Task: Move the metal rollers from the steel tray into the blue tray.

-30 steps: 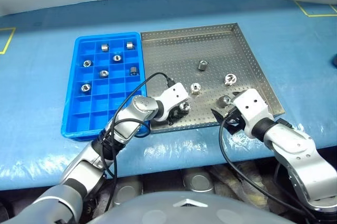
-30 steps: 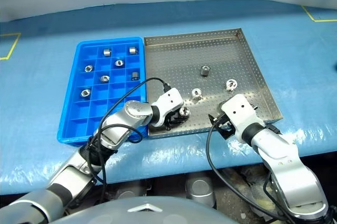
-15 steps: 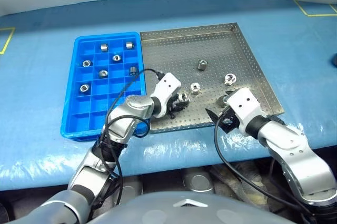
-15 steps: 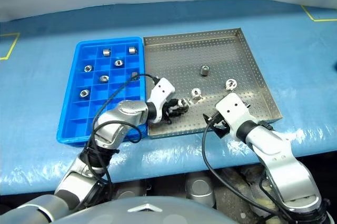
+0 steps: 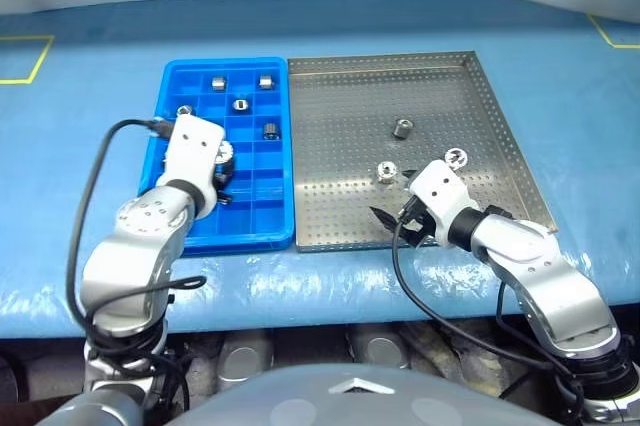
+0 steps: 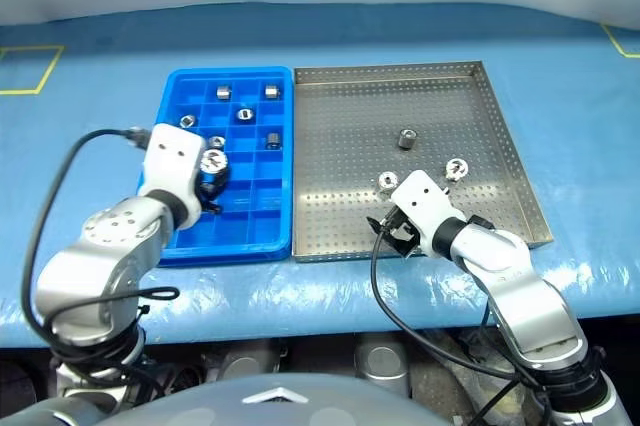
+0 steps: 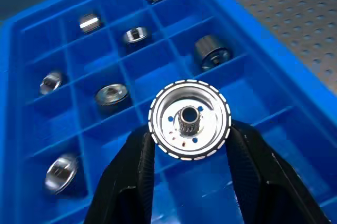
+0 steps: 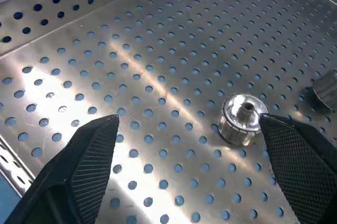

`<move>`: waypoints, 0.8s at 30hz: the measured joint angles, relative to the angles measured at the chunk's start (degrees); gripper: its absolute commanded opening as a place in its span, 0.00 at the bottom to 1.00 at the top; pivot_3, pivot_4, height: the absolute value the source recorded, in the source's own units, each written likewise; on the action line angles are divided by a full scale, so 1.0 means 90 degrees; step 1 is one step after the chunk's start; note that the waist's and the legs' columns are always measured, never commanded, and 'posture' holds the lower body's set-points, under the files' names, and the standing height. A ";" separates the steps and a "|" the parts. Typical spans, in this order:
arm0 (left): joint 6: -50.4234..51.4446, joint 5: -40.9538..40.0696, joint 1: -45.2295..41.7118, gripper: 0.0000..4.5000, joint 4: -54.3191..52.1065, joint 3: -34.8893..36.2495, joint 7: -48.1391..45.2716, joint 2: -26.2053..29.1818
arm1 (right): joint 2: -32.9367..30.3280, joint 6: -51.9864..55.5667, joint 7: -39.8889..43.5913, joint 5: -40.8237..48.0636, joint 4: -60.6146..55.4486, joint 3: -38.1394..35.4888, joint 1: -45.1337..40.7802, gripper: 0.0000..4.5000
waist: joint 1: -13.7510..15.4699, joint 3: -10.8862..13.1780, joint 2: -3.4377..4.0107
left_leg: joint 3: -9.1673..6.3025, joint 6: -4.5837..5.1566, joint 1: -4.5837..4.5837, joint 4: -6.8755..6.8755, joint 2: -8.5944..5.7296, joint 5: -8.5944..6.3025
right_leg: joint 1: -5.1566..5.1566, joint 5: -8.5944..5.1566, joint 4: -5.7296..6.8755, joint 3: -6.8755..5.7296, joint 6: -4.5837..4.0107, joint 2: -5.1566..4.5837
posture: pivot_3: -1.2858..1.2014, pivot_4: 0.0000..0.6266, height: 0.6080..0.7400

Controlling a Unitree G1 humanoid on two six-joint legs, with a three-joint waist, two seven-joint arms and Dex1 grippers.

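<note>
Head view, blue tray (image 5: 160,161): I see it lying on the blue cover, its long side touching the steel tray (image 5: 330,226). The steel tray is on the blue tray's right.
Head view, left gripper (image 6: 212,174): I see it over the blue tray, near the middle squares. It is pinching one metal roller (image 6: 212,161) between its black fingers.
Head view, rollers in the blue tray: I count six showing in the squares. Two sit in the far row (image 5: 217,82), one just nearer (image 5: 240,104), one by the left wall (image 5: 185,111), one just beyond the held roller and one close to the steel tray side (image 5: 269,129).
Head view, rollers in the steel tray: I see three (image 5: 402,128), all right of the blue tray. One stands far out in the middle, one (image 5: 385,171) lies near my right hand, one (image 5: 457,157) lies further right.
Head view, right gripper (image 5: 400,208): I see it low over the steel tray, near the front rim. Its fingers are spread wide and hold nothing.
Left wrist view, left gripper (image 7: 189,145): Both black fingers (image 7: 139,166) press the sides of the round shiny roller. It hangs over the blue tray. I see more rollers in the squares beyond it.
Right wrist view, right gripper (image 8: 189,150): The two fingers (image 8: 89,150) stand far apart over the dotted floor. One roller (image 8: 241,120) lies on the floor, just beside one finger. I cannot tell if they touch.
</note>
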 measured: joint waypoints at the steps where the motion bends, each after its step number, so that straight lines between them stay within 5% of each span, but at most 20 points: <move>1: 0.0158 0.0042 0.0153 0.38 -0.0143 0.0114 0.0058 -0.0024 | 0.0000 -0.0044 0.0058 -0.0002 0.0048 0.0058 -0.0066 1.00 | 0.0061 -0.0001 -0.0002 | -0.0001 0.0000 0.0001 -0.0001 0.0000 0.0000 | 0.0001 0.0004 -0.0001 -0.0002 -0.0008 -0.0001 | 0.56 0.24 1.00; 16: 0.0240 0.0081 0.1423 0.38 -0.0324 0.0364 0.0223 0.0137 | 0.0030 -0.0244 0.0232 -0.0107 0.0421 0.0347 -0.0353 1.00 | 0.0228 -0.0001 -0.0006 | -0.0013 -0.0009 0.0011 -0.0022 0.0006 0.0004 | 0.0000 0.0003 0.0001 -0.0028 -0.0041 -0.0008 | 0.57 0.24 1.00; 17: 0.0215 0.0073 0.1438 0.54 -0.0320 0.0355 0.0221 0.0170 | 0.0031 -0.0246 0.0232 -0.0111 0.0424 0.0347 -0.0365 1.00 | 0.0221 -0.0001 -0.0006 | -0.0013 -0.0009 0.0012 -0.0025 0.0006 0.0005 | -0.0001 0.0002 0.0001 -0.0028 -0.0043 -0.0008 | 0.57 0.24 1.00; 20: 0.0123 0.0060 0.1415 0.68 -0.0323 0.0340 0.0222 0.0191 | 0.0037 -0.0249 0.0228 -0.0126 0.0450 0.0347 -0.0391 1.00 | 0.0235 -0.0004 0.0000 | -0.0014 -0.0019 0.0016 -0.0035 0.0005 0.0011 | 0.0000 0.0001 0.0001 -0.0029 -0.0045 -0.0009 | 0.57 0.24 1.00; 24: -0.0095 -0.0043 0.1121 0.76 -0.0239 0.0520 0.0174 -0.0425 | 0.0085 -0.0253 0.0202 -0.0139 0.0454 0.0341 -0.0429 1.00 | 0.0276 -0.0007 -0.0004 | -0.0019 -0.0033 0.0012 -0.0029 0.0004 0.0020 | 0.0003 0.0001 0.0001 -0.0034 -0.0035 -0.0008 | 0.55 0.24 1.00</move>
